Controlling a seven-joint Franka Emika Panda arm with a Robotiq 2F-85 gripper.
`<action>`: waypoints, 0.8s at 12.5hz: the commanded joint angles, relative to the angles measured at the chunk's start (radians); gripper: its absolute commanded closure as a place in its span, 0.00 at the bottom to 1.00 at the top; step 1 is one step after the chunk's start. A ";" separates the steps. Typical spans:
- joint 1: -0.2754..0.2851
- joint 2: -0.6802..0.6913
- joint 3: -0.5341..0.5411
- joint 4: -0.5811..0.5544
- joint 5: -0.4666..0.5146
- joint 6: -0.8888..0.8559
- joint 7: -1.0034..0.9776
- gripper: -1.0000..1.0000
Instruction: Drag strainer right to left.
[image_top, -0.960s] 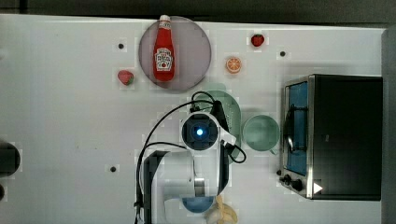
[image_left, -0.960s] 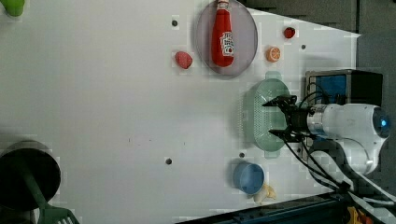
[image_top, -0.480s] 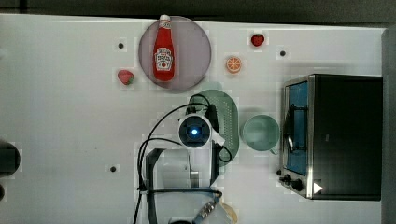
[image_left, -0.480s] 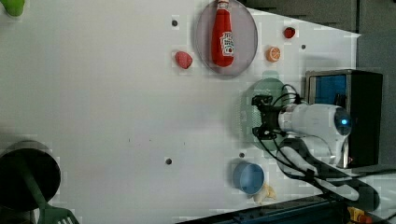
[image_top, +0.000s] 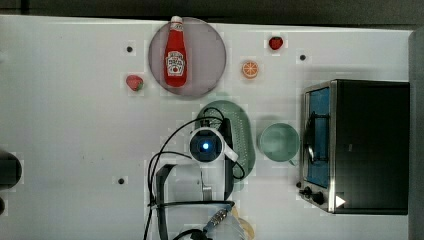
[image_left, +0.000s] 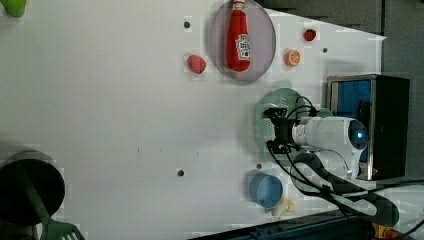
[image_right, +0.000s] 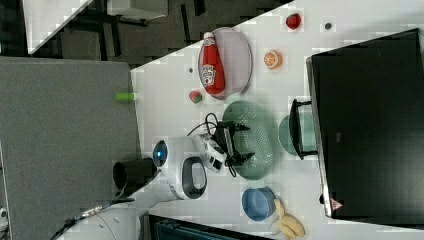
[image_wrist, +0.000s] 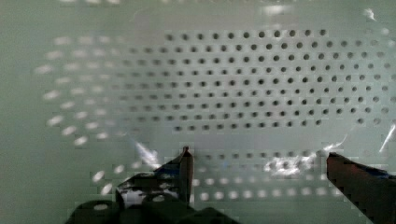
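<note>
The strainer (image_top: 244, 131) is a pale green perforated colander near the table's middle, just to the top view's left of a mint cup. In the left view my gripper (image_left: 272, 131) points down over the strainer's (image_left: 280, 97) side nearer the left view's left. In the wrist view the dotted inside of the strainer (image_wrist: 243, 93) lies close, and my gripper (image_wrist: 261, 161) stands open, its two dark fingertips (image_wrist: 186, 161) spread wide with nothing between them. I cannot tell whether they touch the strainer. The right view has the gripper (image_right: 239, 142) low inside the strainer (image_right: 257, 137).
A ketchup bottle (image_top: 176, 57) lies on a grey plate (image_top: 210, 55) beyond the strainer. The mint cup (image_top: 278, 142) and a toaster oven (image_top: 365, 145) stand at the top view's right. A blue bowl (image_left: 266, 190), a banana (image_right: 287, 222), a strawberry (image_top: 134, 82) and an orange slice (image_top: 250, 69) lie around.
The hand has come down into the strainer, shifting toward the left view's left. The fingers stay wide apart. The strainer has slid a little toward the left view's left.
</note>
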 joint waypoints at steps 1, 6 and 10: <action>0.065 -0.022 0.029 0.001 0.019 0.012 0.126 0.00; 0.149 -0.003 0.030 0.033 0.026 -0.029 0.134 0.00; 0.218 0.023 0.035 0.094 0.068 -0.085 0.214 0.00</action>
